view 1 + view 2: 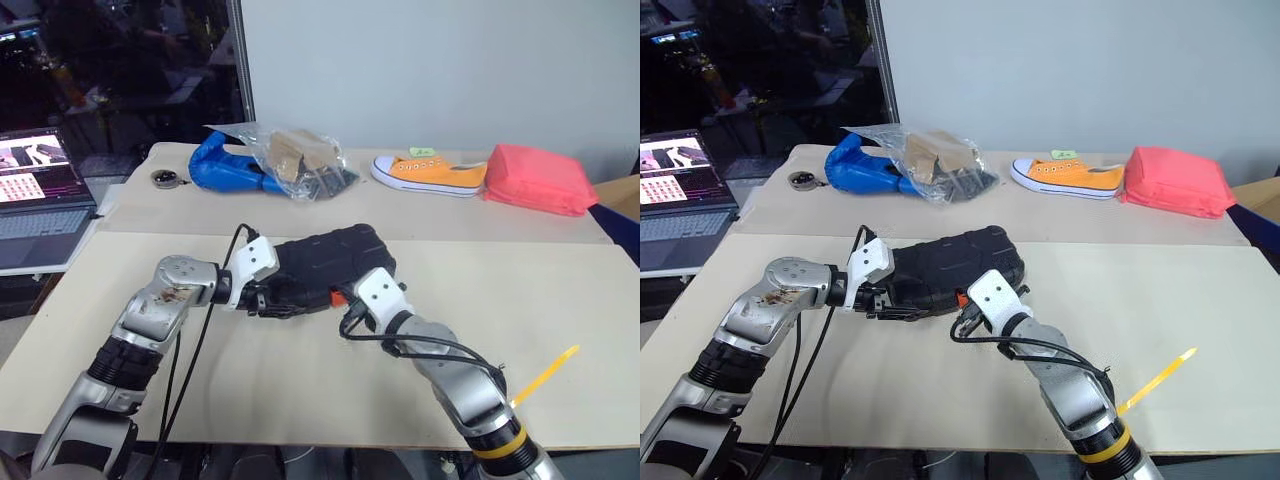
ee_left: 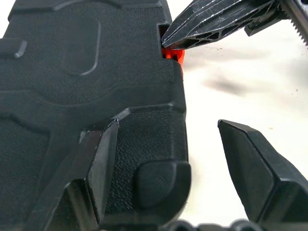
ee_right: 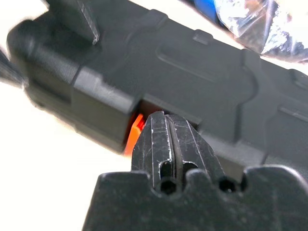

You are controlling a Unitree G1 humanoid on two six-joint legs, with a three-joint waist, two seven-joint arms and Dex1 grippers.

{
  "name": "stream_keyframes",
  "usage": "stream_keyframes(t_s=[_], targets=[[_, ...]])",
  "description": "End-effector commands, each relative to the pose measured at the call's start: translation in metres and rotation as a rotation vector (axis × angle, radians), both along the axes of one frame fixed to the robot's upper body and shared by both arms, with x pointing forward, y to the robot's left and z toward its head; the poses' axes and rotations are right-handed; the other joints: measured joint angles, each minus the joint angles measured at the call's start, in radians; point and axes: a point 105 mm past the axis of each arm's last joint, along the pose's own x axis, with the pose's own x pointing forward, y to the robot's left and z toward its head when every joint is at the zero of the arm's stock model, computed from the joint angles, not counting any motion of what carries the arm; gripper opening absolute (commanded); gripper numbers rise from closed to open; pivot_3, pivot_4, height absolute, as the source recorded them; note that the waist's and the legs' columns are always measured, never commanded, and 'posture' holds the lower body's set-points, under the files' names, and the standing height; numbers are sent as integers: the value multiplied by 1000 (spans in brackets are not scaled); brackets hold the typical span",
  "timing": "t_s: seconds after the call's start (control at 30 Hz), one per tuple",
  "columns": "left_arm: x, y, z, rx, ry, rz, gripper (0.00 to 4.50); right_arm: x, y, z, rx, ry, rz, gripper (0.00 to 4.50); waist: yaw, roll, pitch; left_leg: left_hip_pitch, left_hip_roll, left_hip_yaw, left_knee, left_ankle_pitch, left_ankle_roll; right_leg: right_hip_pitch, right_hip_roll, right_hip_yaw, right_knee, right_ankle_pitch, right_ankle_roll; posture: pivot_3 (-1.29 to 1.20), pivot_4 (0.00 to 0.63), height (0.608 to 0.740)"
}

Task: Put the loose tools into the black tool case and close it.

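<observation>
The black tool case [image 1: 320, 262] lies closed on the beige table, ribbed shell up. Its small orange latch [image 1: 338, 297] sits on the near edge. My left gripper [image 1: 262, 298] is open and straddles the case's left near corner. In the left wrist view one of its fingers [image 2: 103, 159] rests over the lid and the other stands off the side above the table. My right gripper [image 3: 166, 118] is shut, and its tips press at the orange latch [image 3: 134, 134]. The left wrist view also catches the right gripper [image 2: 166, 41] at the latch [image 2: 174, 53]. The loose tools are out of view.
On the far table lie a blue bag [image 1: 235, 165] under a clear plastic bag, an orange shoe [image 1: 430, 172] and a pink pouch [image 1: 540, 178]. A laptop [image 1: 40, 190] stands at the left. A yellow strip [image 1: 545, 375] sticks out from my right arm.
</observation>
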Motion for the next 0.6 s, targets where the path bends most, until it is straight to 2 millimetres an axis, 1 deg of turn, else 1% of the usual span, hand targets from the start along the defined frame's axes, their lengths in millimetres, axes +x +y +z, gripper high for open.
stream_keyframes(t_s=[0.03, 0.1, 0.13, 0.2, 0.27, 0.3, 0.33, 0.37, 0.4, 0.43, 0.47, 0.5, 0.53, 0.57, 0.6], targets=[[-9, 8, -32, 68, 126, 31, 3517, -8, -13, -55, -105, 168, -38, 9, 0, 0, 0, 1, 0, 0, 0, -2, -4, 1, -1, 0, 0, 0, 0, 0, 150, 740], [-9, 8, -30, 55, 107, 27, 3517, -2, -14, -39, -29, 101, -59, 9, 0, 0, 0, 2, 0, 0, -1, -3, -4, 2, -6, -1, 0, 0, 0, 0, 150, 740], [-8, 7, -28, 42, 93, 28, 3517, 0, -15, -27, 23, 53, -70, 9, 1, -1, 0, 4, 0, 0, -1, -3, -4, 2, -8, -2, 0, 0, 0, 0, 150, 740], [-10, 4, -18, -18, 46, 12, 3517, -2, -16, 8, 179, -77, -55, 9, 3, 0, 0, 2, 0, 0, -1, -3, -4, 3, -9, -3, 0, 0, 0, 0, 150, 740], [-10, 3, -7, -69, -25, 18, 3517, -11, -18, 30, 289, -132, -4, 9, 7, 0, 2, -3, -1, 1, -1, -2, -4, 1, -10, -4, -1, 0, 0, 0, 150, 740], [-8, 3, 6, -146, -72, 52, 3517, -22, -29, 43, 322, -144, 32, 9, 10, 1, 4, -6, -1, 1, -1, -2, -4, 0, -10, -5, -1, 1, 2, 0, 150, 740], [-8, 5, 15, -201, -103, 77, 3517, -30, -35, 52, 336, -153, 61, 9, 12, 3, 5, -9, -1, 2, -1, -1, -1, -4, -10, -6, -1, 4, 8, 0, 150, 740], [-12, 5, 23, -271, -81, 75, 3517, -37, -42, 56, 326, -152, 83, 291, 14, 4, 6, -15, -2, 2, 0, 2, 4, -8, -10, -8, -1, 5, 6, 0, 150, 740], [-20, 7, 34, -359, -56, 65, 3764, -45, -47, 58, 300, -149, 117, 585, 15, 3, 7, -23, -4, 2, 0, 2, 4, -15, -9, -9, 1, 6, 7, 0, 150, 740], [-29, 15, 39, -388, -45, 63, 4018, -54, -58, 60, 285, -127, 133, 834, 14, 3, 8, -26, -5, 2, 1, 2, 4, -18, -8, -10, 1, 7, 8, 0, 150, 740], [-36, 20, 43, -401, -41, 65, 4164, -62, -65, 62, 275, -110, 148, 1129, 12, 3, 9, -27, -5, 2, 1, 1, 2, -18, -7, -10, 0, 7, 8, 0, 150, 740], [-45, 29, 44, -402, -36, 78, 4493, -74, -77, 61, 237, -79, 170, 1495, 12, 3, 9, -30, -5, 2, 1, 0, 2, -20, -8, -10, -1, 6, 9, 0, 150, 740], [-53, 36, 43, -394, -27, 95, 4500, -83, -87, 61, 212, -49, 178, 1716, 12, 3, 10, -32, -5, 1, 0, -2, 0, -20, -7, -12, -4, 5, 10, 0, 150, 740], [-62, 44, 42, -386, -10, 114, 4500, -93, -99, 60, 187, -14, 186, 2194, 14, 3, 11, -32, -5, 1, 0, -4, -1, -20, -7, -12, -5, 5, 10, 0, 150, 740], [-70, 52, 39, -370, 3, 133, 4500, -101, -111, 59, 154, 15, 188, 2421, 17, 4, 11, -32, -5, 0, 0, -5, -3, -19, -8, -14, -6, 3, 11, 0, 150, 740]])
